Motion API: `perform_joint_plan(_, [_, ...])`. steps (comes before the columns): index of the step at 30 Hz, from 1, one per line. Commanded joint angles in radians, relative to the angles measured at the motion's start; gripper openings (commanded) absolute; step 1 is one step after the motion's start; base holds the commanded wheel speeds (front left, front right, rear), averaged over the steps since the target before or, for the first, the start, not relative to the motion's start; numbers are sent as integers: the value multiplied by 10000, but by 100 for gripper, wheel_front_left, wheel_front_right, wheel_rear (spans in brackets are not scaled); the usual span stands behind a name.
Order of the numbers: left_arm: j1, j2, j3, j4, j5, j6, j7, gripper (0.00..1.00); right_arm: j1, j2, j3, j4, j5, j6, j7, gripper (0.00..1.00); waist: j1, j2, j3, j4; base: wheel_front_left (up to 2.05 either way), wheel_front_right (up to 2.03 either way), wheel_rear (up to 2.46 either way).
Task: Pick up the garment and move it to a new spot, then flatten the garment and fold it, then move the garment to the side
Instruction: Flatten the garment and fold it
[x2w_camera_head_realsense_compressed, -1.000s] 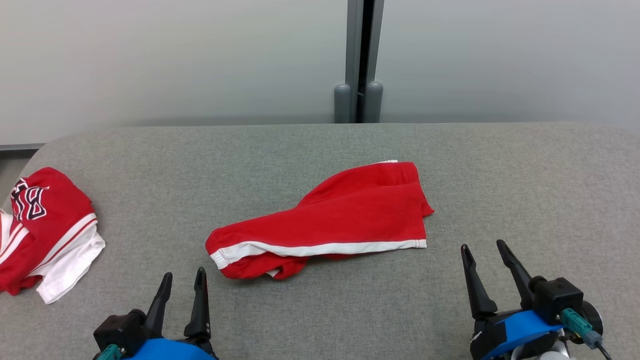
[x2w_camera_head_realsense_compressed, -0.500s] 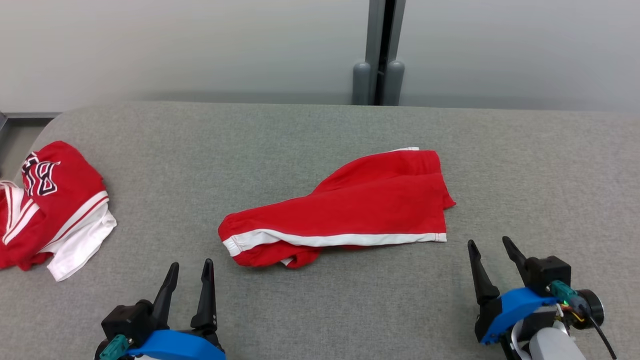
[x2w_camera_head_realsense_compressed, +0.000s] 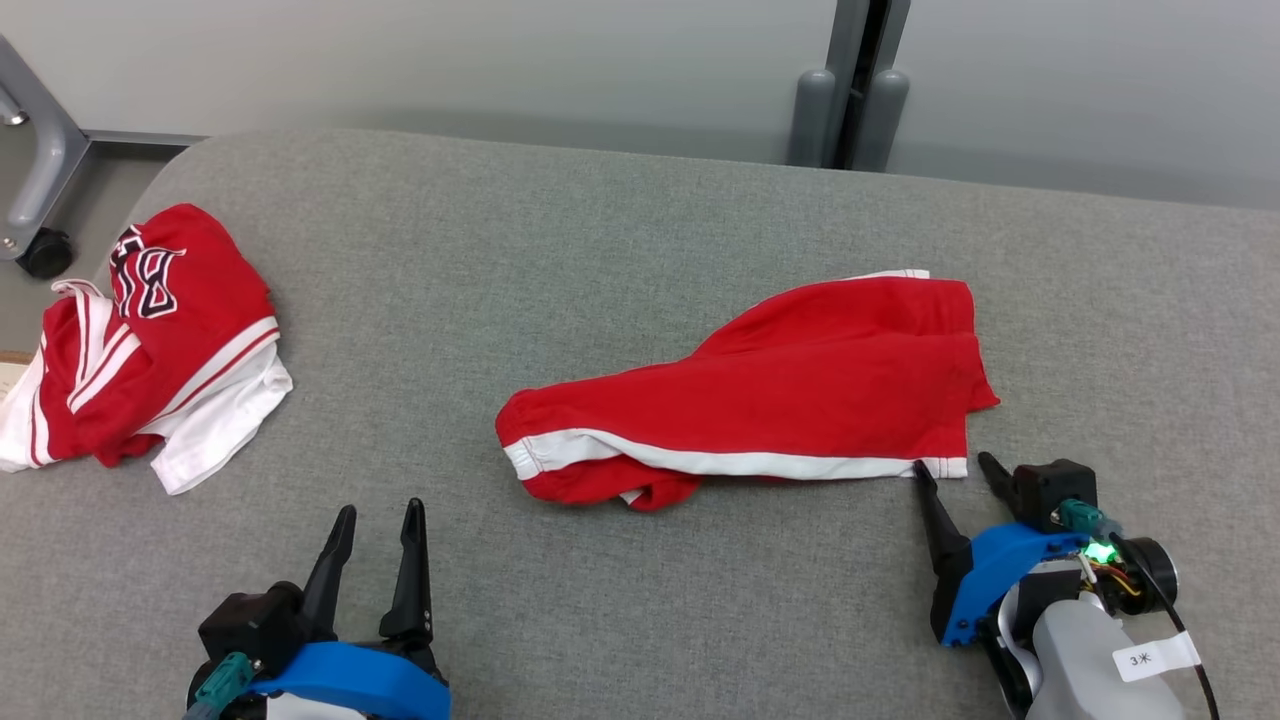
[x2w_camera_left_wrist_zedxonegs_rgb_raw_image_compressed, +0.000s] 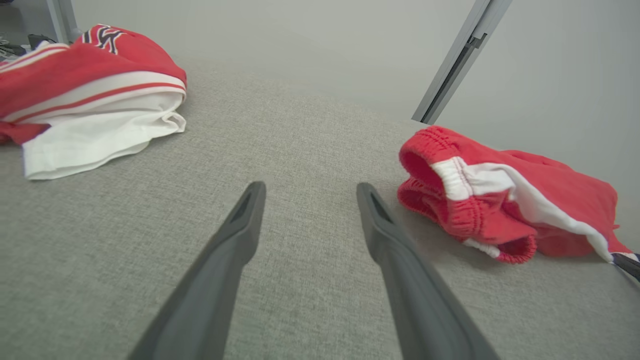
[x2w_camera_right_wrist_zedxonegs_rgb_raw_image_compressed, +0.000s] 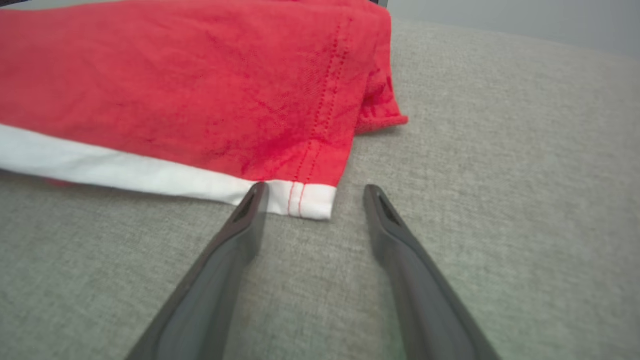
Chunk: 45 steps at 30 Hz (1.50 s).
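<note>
Red-and-white jersey pile (x2w_camera_head_realsense_compressed: 150, 340) far left on the grey table (x2w_camera_head_realsense_compressed: 600, 250), left gripper (x2w_camera_head_realsense_compressed: 380, 507) wide open and empty, red shorts (x2w_camera_head_realsense_compressed: 780, 390) lying mid-table, right gripper (x2w_camera_head_realsense_compressed: 951, 463) wide open, empty, tips at the shorts' near-right hem corner.

The left gripper (x2w_camera_head_realsense_compressed: 378, 507) and right gripper (x2w_camera_head_realsense_compressed: 951, 463) have long dark tapered fingers (x2w_camera_head_realsense_compressed: 408, 570), black housings (x2w_camera_head_realsense_compressed: 245, 635), blue collars (x2w_camera_head_realsense_compressed: 350, 685) and teal plugs (x2w_camera_head_realsense_compressed: 228, 680). The right's pale forearm (x2w_camera_head_realsense_compressed: 1080, 660) bears a white label (x2w_camera_head_realsense_compressed: 1155, 658), a black cable (x2w_camera_head_realsense_compressed: 1203, 690) and a green light (x2w_camera_head_realsense_compressed: 1103, 551).
</note>
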Motion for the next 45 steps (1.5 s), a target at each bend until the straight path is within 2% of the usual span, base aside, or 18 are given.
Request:
perform_joint_plan(1, [-105,-33,58,-32,-49,-11,-51,100,-174,-45,15,139,-53,1,-62,84,-2,0,51,41,0,0,0])
perform_joint_plan(2, [-110,-38,59,-46,-47,-12,-51,100,-231,-43,37,234,-47,1,-69,60,-2,0,75,55,0,0,0])
perform_joint_plan(3, [-117,-42,62,-62,-43,-12,-51,100,-280,-43,63,310,-25,1,-82,48,-2,0,97,64,0,0,0])
perform_joint_plan(5, [-122,-41,82,-91,-42,-12,-51,100,-371,-42,151,381,60,1,-114,41,-2,0,136,64,0,0,0])
perform_joint_plan(8, [-154,-56,80,-129,-41,-12,-51,100,-420,-43,256,333,147,-1,-147,25,-2,0,172,18,0,0,0])
perform_joint_plan(11, [-178,-59,-39,-160,-74,-13,-51,100,-372,-45,353,-44,264,-1,-157,0,-2,0,189,-68,0,0,0])
perform_joint_plan(15, [-256,-113,-621,-277,-698,-13,-51,100,-101,-45,485,-586,437,1,-160,0,-2,0,180,-183,0,0,0])
perform_joint_plan(21, [-623,193,-1956,-146,-1883,-13,184,100,149,-45,684,-1048,650,-1,-163,0,-2,0,152,-325,0,0,0])
perform_joint_plan(31, [-1558,701,-3283,356,-3245,-13,433,100,213,-43,1017,-1267,917,1,-164,0,-2,0,168,-539,0,0,0])
perform_joint_plan(32, [-1637,710,-3385,354,-3396,-13,407,89,206,-45,1045,-1303,947,1,-164,0,-2,0,163,-563,0,0,0])
perform_joint_plan(33, [-1705,730,-3486,337,-3581,-13,377,49,196,-45,1054,-1351,989,1,-164,0,-2,0,158,-588,0,0,0])
perform_joint_plan(34, [-1784,795,-3574,297,-3705,-13,341,33,194,-45,1040,-1428,1041,1,-165,0,-2,0,152,-611,0,0,0])
perform_joint_plan(35, [-1860,891,-3626,261,-3793,-13,285,6,196,-45,1029,-1482,1105,1,-165,0,-2,0,141,-633,0,0,0])
perform_joint_plan(36, [-1929,980,-3693,206,-3850,-13,227,0,191,-42,1025,-1573,1166,1,-165,0,-2,0,128,-656,0,0,0])
perform_joint_plan(40, [-2054,1259,-3830,-234,-3961,-14,30,0,189,-46,1062,-2223,1540,1,-165,0,-2,0,8,-784,0,0,0])
perform_joint_plan(45, [-2287,1872,-3583,-1171,-3604,-14,-38,0,258,-46,1206,-3892,2021,1,-165,0,-2,0,-303,-1018,0,0,0])
